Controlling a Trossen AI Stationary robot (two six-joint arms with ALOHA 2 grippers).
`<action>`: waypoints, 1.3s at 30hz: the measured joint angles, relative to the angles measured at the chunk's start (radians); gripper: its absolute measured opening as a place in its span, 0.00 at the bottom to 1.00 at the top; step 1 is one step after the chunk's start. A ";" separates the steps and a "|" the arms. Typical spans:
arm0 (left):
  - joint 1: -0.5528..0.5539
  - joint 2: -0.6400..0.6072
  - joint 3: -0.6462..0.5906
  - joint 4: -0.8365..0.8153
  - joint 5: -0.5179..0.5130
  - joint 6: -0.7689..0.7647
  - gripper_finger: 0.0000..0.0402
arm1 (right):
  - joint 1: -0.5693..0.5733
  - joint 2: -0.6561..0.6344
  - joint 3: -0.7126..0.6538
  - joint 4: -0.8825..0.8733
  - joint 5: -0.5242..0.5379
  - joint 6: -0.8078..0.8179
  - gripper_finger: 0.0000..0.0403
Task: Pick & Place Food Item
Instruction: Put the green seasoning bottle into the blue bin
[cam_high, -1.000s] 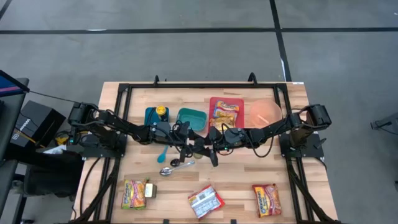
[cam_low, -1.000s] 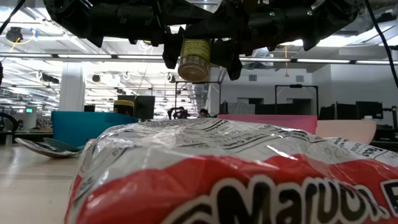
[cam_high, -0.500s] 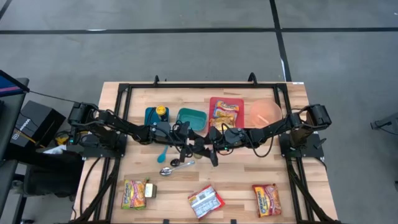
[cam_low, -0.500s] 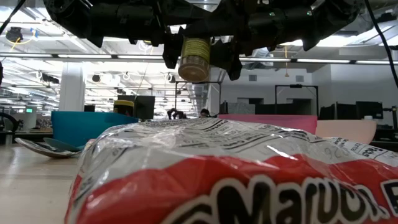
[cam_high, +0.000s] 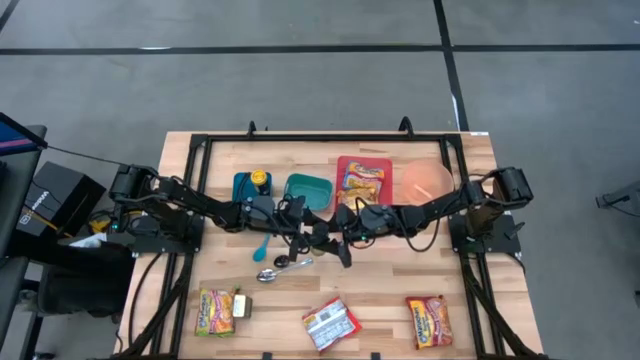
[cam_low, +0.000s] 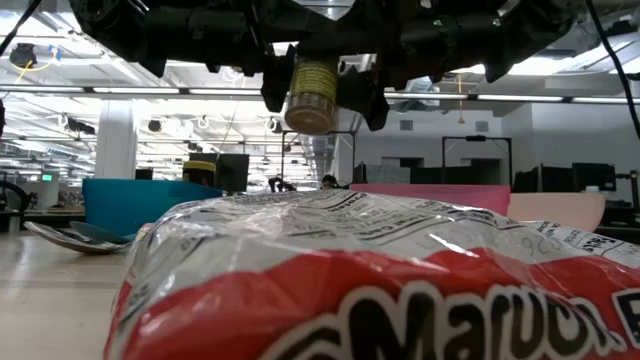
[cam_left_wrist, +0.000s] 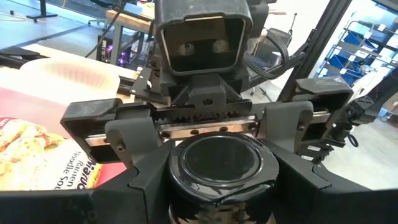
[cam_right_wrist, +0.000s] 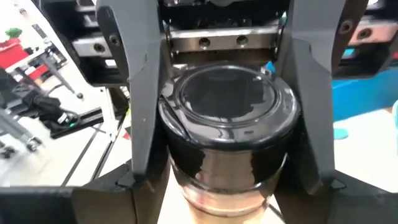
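1. Wooden table, arms meeting mid-board.
2. Left gripper is clamped on the jar, held aloft between both claws.
3. Right gripper is spread wide, flanking the jar without touching.
4. Pick looks done; placing is still ahead.

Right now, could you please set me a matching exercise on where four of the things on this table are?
Things:
1. jar
2. pink bowl
3. metal spoon
4. red tray

Places or states:
A. holds a noodle packet
B. lies on the bare wooden table, near the teal spoon
C. held up off the table in the left gripper
D. stands just right of the red tray in the back row

Pairs: 1-C, 2-D, 3-B, 4-A
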 joint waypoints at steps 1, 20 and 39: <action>0.000 0.000 0.000 -0.001 0.000 -0.001 0.49 | -0.004 -0.001 0.000 -0.011 -0.015 0.000 0.61; 0.021 0.000 0.000 -0.030 -0.007 -0.003 0.49 | -0.027 0.000 -0.002 -0.169 -0.070 -0.039 0.61; 0.022 0.000 0.000 -0.033 -0.005 -0.011 0.49 | 0.024 -0.174 -0.002 -0.538 -0.028 -0.080 0.61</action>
